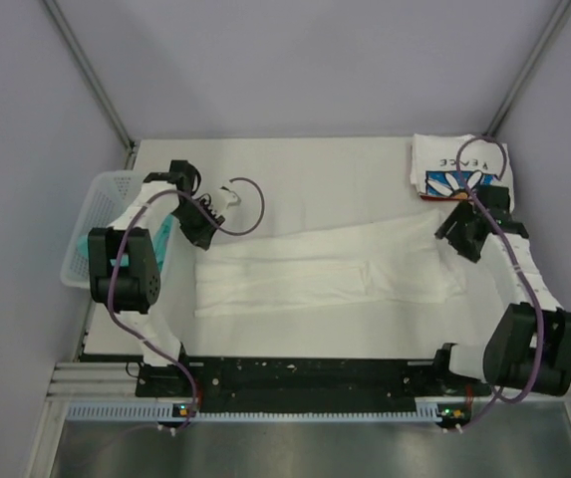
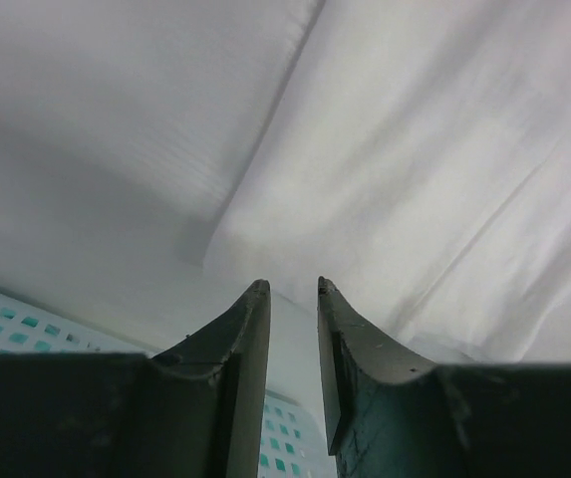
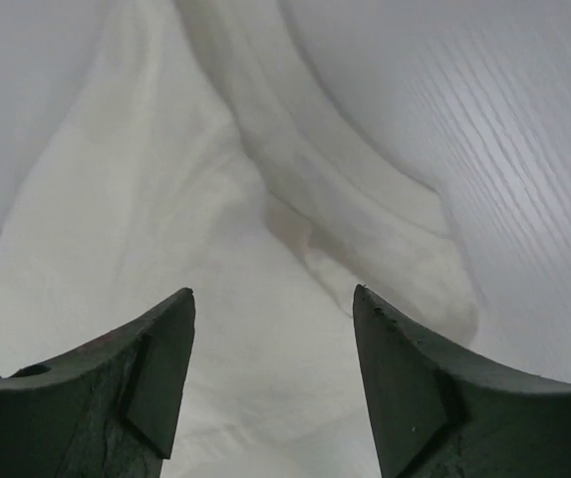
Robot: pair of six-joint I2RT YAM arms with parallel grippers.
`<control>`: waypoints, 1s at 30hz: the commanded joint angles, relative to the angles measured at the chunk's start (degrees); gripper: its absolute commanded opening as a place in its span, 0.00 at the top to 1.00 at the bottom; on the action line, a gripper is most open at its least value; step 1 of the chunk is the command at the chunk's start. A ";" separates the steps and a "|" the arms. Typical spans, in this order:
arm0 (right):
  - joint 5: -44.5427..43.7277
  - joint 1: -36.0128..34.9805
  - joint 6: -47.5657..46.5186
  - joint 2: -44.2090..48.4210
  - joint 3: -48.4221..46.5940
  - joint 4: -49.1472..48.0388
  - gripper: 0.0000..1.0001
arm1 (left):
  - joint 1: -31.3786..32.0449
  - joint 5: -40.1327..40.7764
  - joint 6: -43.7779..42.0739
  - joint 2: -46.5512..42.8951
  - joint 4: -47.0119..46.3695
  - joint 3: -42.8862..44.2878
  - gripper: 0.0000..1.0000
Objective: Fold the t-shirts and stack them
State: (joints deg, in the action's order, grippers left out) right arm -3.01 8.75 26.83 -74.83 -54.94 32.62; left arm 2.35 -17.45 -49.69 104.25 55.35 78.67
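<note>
A large white t-shirt [image 1: 325, 269] lies folded into a long strip across the middle of the table; no flower print shows. My left gripper [image 1: 202, 236] is at its left end; in the left wrist view [image 2: 293, 289] the jaws stand a narrow gap apart with nothing between them, just short of the cloth's corner [image 2: 415, 179]. My right gripper [image 1: 461, 239] is at the strip's right end, partly open [image 3: 273, 294] over the cloth [image 3: 165, 249]. The folded daisy "PEACE" tee [image 1: 454, 169] lies at the back right. Teal cloth [image 1: 165, 239] shows in the basket.
A white mesh basket [image 1: 96, 229] stands at the table's left edge, beside the left arm; its mesh also shows in the left wrist view [image 2: 6, 319]. Bare white table [image 1: 315, 169] lies behind the strip. The right arm's cable loops over the PEACE tee.
</note>
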 commanded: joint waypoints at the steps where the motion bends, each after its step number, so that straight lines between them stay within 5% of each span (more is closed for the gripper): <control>1: 2.83 7.84 11.03 5.90 11.32 3.85 0.38 | 0.55 -4.52 -2.51 -5.72 3.62 0.96 0.69; 11: -2.00 10.14 25.11 20.51 28.03 3.94 0.64 | 0.55 -2.76 -5.50 -11.17 5.38 -7.56 0.67; 30: 4.48 9.97 23.71 17.53 30.41 -4.23 0.63 | 4.58 -8.74 -16.05 -13.72 14.44 -20.05 0.63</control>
State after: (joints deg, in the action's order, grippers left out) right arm -2.48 18.65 50.59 -56.42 -25.08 32.84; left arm 4.36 -23.09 -63.16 92.38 67.53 60.93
